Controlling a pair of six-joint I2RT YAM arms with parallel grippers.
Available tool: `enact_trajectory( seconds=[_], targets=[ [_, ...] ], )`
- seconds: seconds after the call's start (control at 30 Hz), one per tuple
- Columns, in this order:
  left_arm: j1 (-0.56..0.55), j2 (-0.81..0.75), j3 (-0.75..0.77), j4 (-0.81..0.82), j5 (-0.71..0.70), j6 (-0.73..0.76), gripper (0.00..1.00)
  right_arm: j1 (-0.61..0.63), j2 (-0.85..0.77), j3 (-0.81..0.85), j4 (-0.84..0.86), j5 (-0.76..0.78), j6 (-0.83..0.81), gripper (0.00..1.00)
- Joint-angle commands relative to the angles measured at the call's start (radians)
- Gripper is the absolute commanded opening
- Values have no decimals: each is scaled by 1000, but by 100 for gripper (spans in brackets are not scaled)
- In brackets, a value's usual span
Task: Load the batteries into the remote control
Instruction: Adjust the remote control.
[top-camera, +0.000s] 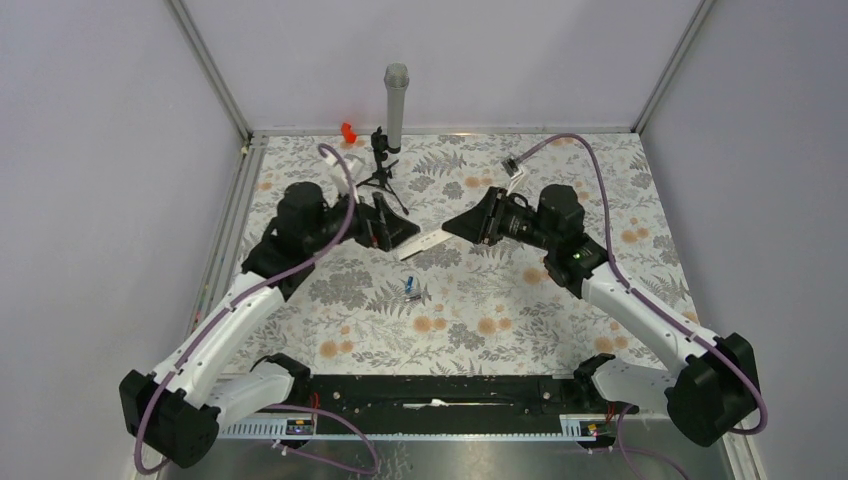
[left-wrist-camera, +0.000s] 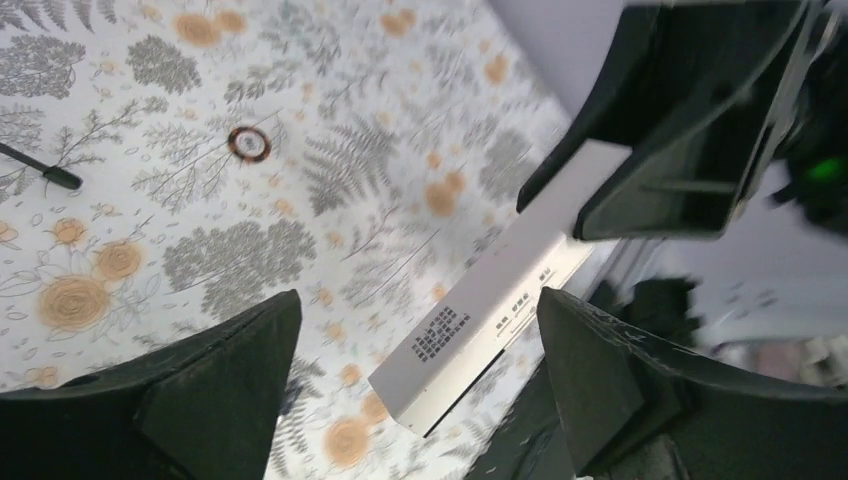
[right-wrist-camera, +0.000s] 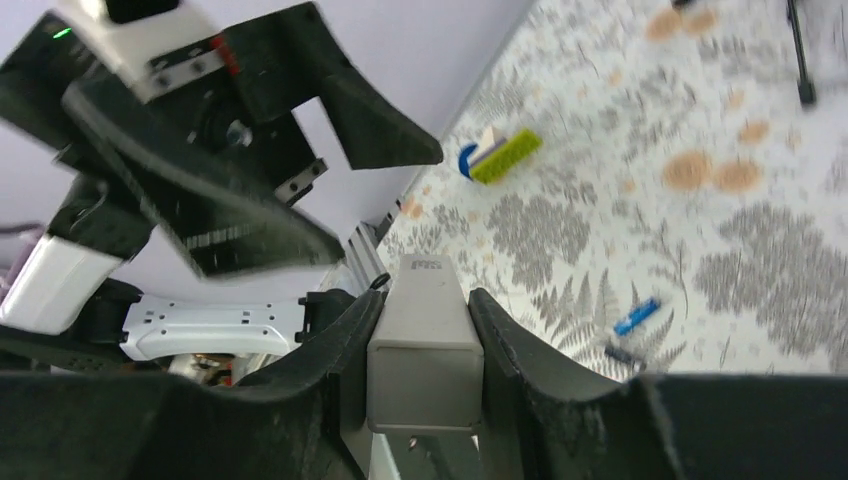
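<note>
The remote control (top-camera: 425, 243), a slim white bar, is held above the table between both arms. My right gripper (top-camera: 468, 226) is shut on one end of it; in the right wrist view the bar (right-wrist-camera: 425, 340) sits tight between the fingers of that gripper (right-wrist-camera: 425, 295). My left gripper (top-camera: 395, 228) is open. In the left wrist view the remote's free end (left-wrist-camera: 480, 320) lies between the spread fingers of the left gripper (left-wrist-camera: 417, 300), touching neither. Two small batteries (top-camera: 411, 286) lie on the table below, one blue (right-wrist-camera: 637, 315), one looking darker (right-wrist-camera: 620, 352).
A small black tripod (top-camera: 383, 170) with a grey cylinder (top-camera: 396, 100) stands at the back, with a red piece (top-camera: 348, 131) beside it. A yellow-green bar (right-wrist-camera: 505, 155) with a small blue piece (right-wrist-camera: 466, 160) lies near the left wall. The floral table (top-camera: 520, 320) is walled on three sides.
</note>
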Motion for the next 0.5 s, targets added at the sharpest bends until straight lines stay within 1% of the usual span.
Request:
enact_trajectory(
  seconds=[0.0,0.1,0.17,0.2,0.27,0.37,0.43,0.47],
  targets=[
    [109,-36,-16,186,197,-348,95,3,-65,-38,376,-28,-89,6],
    [149,-28,-56,366,325,-508,95,3,-71,-48,525,-16,-40,5],
    [154,-37,-71,489,362,-575,94,3,-71,-44,582,32,1,5],
    [154,-41,-74,542,366,-596,94,3,-73,-44,611,63,20,5],
    [155,-43,-61,582,365,-624,94,3,-76,-47,666,120,61,5],
    [156,-32,-29,655,366,-672,93,3,-63,-39,760,145,121,5],
    [154,-19,-24,753,363,-741,90,3,-44,-26,807,140,154,5],
    [154,-11,-29,819,364,-787,87,3,-35,-18,830,141,170,5]
  ],
)
